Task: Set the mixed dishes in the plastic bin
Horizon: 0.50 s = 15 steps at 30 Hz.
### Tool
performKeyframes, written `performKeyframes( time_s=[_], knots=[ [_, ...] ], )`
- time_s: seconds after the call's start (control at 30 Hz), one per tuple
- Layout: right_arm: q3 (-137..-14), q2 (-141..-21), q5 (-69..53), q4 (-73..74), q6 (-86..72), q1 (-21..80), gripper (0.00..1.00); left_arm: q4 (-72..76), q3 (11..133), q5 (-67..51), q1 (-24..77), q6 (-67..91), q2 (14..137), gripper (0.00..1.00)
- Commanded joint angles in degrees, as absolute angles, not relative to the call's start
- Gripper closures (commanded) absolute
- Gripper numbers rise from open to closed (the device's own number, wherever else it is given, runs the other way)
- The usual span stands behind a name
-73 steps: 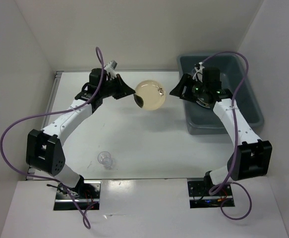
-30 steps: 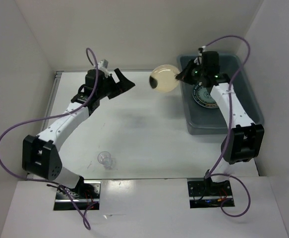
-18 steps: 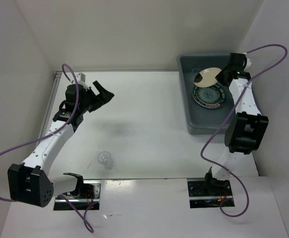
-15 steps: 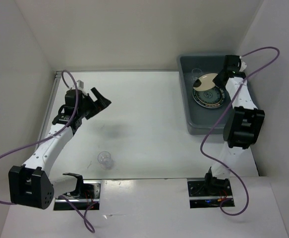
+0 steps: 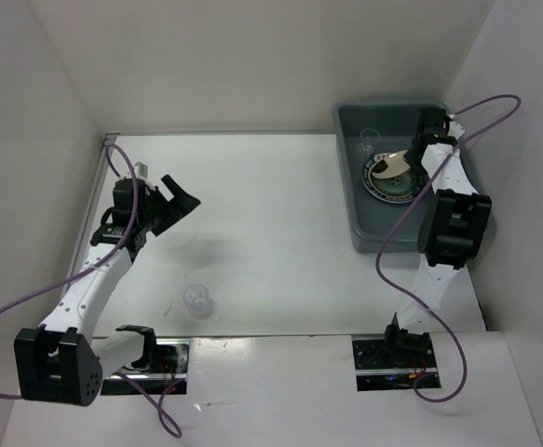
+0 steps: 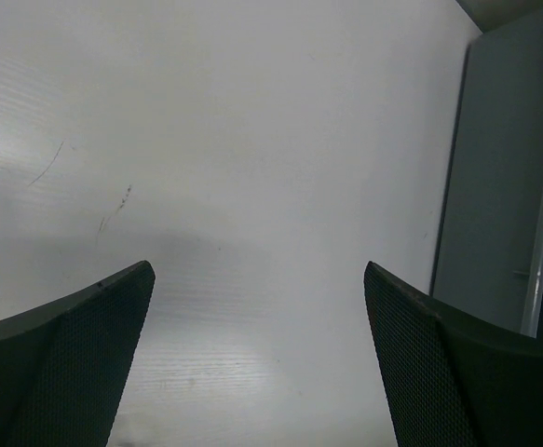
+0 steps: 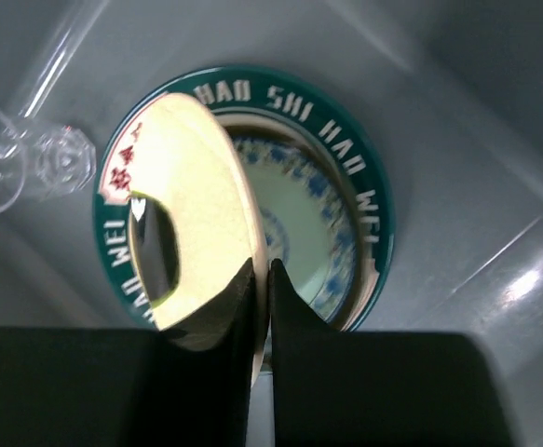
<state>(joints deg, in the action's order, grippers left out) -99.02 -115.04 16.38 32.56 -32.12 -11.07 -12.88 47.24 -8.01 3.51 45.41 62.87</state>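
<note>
- The plastic bin sits at the far right corner of the desk. The right gripper has carried the cream plate from over the desk into it.
- The left gripper has pulled back toward the left edge, jaws wide and empty.
- The right gripper stays clamped on the cream plate's rim. The plate is tilted low over the teal-rimmed plate; release looks to be next.
- The teal rim reads "HAO SHI HAO WEI".
- One clear cup lies in the bin.
- Another cup remains near the desk's near edge.
</note>
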Motion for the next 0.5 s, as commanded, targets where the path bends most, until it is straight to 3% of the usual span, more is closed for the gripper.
performKeyframes(
  time_s=[0.0, 0.1, 0.27, 0.47],
  knots=[
    [-101.08, -116.54, 20.65, 31.99, -31.90, -11.95, 0.87, -11.16, 46.49, -9.84, 3.16, 46.14, 61.96, 0.00],
    [-99.94, -116.54, 20.65, 31.99, -31.90, -11.95, 0.70, -11.16, 46.49, -9.84, 3.16, 46.14, 62.48, 0.00],
    [-98.79, -115.41, 20.65, 31.99, -31.90, -12.48, 0.64, -11.16, 46.49, -9.84, 3.16, 46.14, 62.49, 0.00],
    [-97.47, -112.94, 19.43, 33.22, -31.90, -12.48, 0.45, -13.00, 45.88, -6.96, 3.16, 45.36, 62.49, 0.00]
  ],
)
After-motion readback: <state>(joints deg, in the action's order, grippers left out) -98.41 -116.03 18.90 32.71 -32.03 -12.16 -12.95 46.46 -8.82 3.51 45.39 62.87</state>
